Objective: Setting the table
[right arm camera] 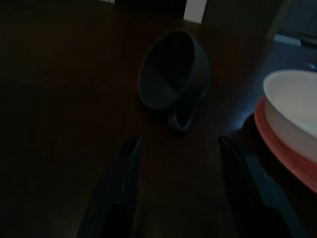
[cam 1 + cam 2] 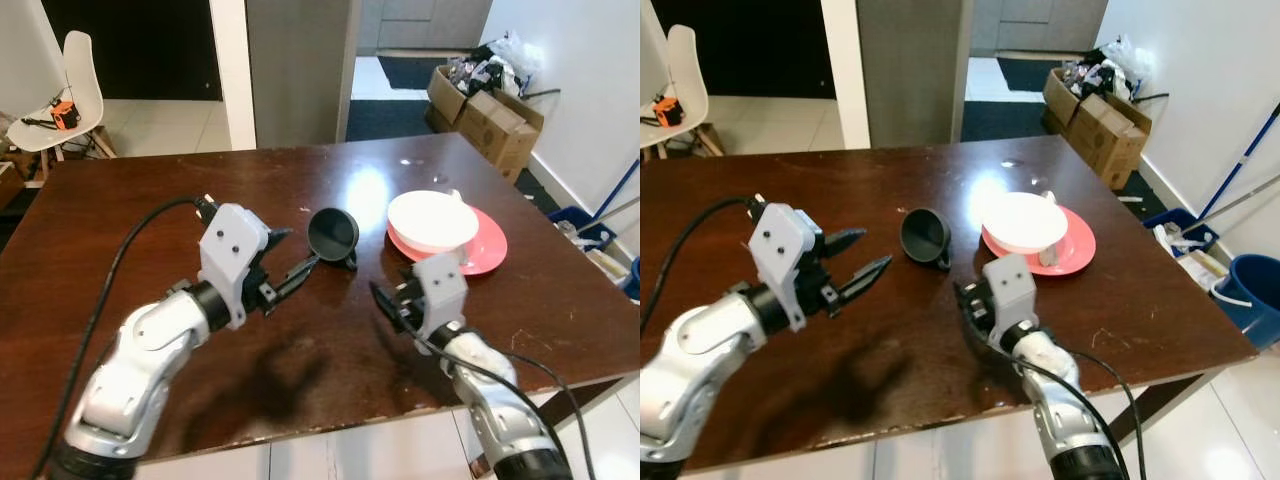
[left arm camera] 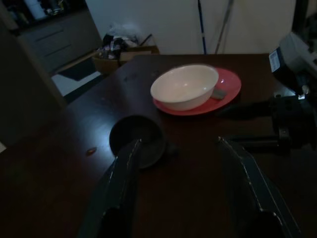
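Both pincers, left pincer [image 2: 862,258] and right pincer [image 1: 181,186], gape empty beside tipped black cup [image 2: 924,237], bowl [image 2: 1020,221] on red plate [image 2: 1076,247] beyond.

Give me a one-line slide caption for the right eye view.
Open left gripper and right gripper flank a tipped black cup on the dark table, beside a white bowl on a pink plate.

I can read no text, brand or number anywhere. A pale label [image 3: 274,60] sits on the right gripper's housing, beyond my left fingers [image 3: 121,183], but its print is too small to read.
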### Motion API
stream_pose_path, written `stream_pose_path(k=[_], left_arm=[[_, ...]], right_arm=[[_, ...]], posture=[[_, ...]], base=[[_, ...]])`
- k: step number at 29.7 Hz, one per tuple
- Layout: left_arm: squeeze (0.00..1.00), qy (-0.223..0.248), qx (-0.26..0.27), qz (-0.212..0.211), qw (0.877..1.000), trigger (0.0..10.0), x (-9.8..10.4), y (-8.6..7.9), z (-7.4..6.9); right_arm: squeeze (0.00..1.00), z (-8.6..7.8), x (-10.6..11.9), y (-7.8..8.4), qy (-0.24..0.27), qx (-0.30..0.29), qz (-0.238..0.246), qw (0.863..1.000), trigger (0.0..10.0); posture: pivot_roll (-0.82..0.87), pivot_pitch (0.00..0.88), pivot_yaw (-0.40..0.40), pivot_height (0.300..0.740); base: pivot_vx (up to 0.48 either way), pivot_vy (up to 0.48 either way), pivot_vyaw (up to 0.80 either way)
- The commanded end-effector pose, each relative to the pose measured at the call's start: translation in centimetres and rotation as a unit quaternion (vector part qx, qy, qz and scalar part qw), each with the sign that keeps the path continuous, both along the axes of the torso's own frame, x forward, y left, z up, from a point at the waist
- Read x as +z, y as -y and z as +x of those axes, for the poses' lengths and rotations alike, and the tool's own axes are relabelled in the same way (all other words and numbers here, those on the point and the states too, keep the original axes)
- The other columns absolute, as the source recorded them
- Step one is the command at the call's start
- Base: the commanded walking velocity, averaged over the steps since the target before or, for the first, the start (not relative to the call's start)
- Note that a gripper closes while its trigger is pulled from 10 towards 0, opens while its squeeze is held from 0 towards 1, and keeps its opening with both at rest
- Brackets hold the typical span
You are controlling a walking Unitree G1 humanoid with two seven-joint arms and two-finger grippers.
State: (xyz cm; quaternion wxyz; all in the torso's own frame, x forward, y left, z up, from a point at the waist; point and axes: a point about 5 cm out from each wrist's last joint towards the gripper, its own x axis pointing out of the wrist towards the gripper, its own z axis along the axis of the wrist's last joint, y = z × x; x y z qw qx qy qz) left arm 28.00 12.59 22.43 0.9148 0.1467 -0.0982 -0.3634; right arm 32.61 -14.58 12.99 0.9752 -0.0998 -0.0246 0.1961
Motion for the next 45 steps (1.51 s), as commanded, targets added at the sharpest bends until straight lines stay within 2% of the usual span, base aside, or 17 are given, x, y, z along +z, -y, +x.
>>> stream_pose_path(k=[1,4,10,12,19,29,36,39,43,45], left_arm=[[0.00,-0.007,0.003,0.022,1.000,10.0,-0.3,-0.2,-0.2],[0.00,-0.005,0.029,0.030,0.999,10.0,0.2,-0.8,0.3],[0.00,0.001,0.047,0.033,0.998,10.0,0.7,-1.4,0.4],[0.00,0.012,0.069,0.021,0.997,10.0,1.9,-1.8,0.6],[0.00,0.024,0.105,0.009,0.994,10.0,3.3,-2.8,0.9],[0.00,0.034,0.105,0.003,0.994,10.0,4.9,-2.7,0.9],[0.00,0.048,0.096,0.012,0.994,10.0,6.7,-2.7,0.9],[0.00,0.050,0.092,0.015,0.994,10.0,6.9,-2.8,0.8],[0.00,0.048,0.090,0.018,0.995,10.0,7.2,-2.8,0.6],[0.00,0.047,0.090,0.018,0.995,10.0,7.2,-2.8,0.5]], right_arm=[[0.00,0.3,0.2,-0.4,0.012,-0.002,-0.002,1.000,10.0],[0.00,1.1,1.0,-0.5,0.036,-0.012,-0.007,0.999,10.0],[0.00,1.5,1.3,-0.5,0.039,-0.010,-0.010,0.999,10.0],[0.00,2.1,1.1,-0.3,0.038,-0.016,-0.027,0.999,10.0],[0.00,3.0,1.0,-0.3,0.040,-0.027,-0.037,0.998,10.0],[0.00,4.4,1.3,-0.6,0.030,-0.010,-0.071,0.997,10.0],[0.00,5.8,1.8,-0.7,0.010,-0.033,-0.064,0.997,10.0],[0.00,6.1,2.1,-0.6,0.009,-0.038,-0.064,0.997,10.0],[0.00,6.6,2.6,-0.4,-0.011,-0.040,-0.030,0.999,10.0],[0.00,6.7,2.7,-0.4,-0.011,-0.040,-0.034,0.999,10.0]], posture=[[0.08,0.060,0.064,0.740],[0.09,0.070,0.066,0.740],[0.10,0.080,0.068,0.740],[0.13,0.105,0.066,0.740],[0.16,0.120,0.080,0.740],[0.22,0.145,0.102,0.740],[0.26,0.159,0.123,0.740],[0.27,0.162,0.134,0.740],[0.27,0.169,0.135,0.740],[0.28,0.171,0.136,0.740]], base=[[0.000,0.000,0.00],[0.000,0.000,0.00],[0.000,0.000,0.00],[0.000,0.000,0.00],[0.000,0.000,0.00],[0.000,0.000,0.00],[0.000,0.000,0.00],[0.000,0.000,0.00],[0.000,0.000,0.00],[0.000,0.000,0.00]])
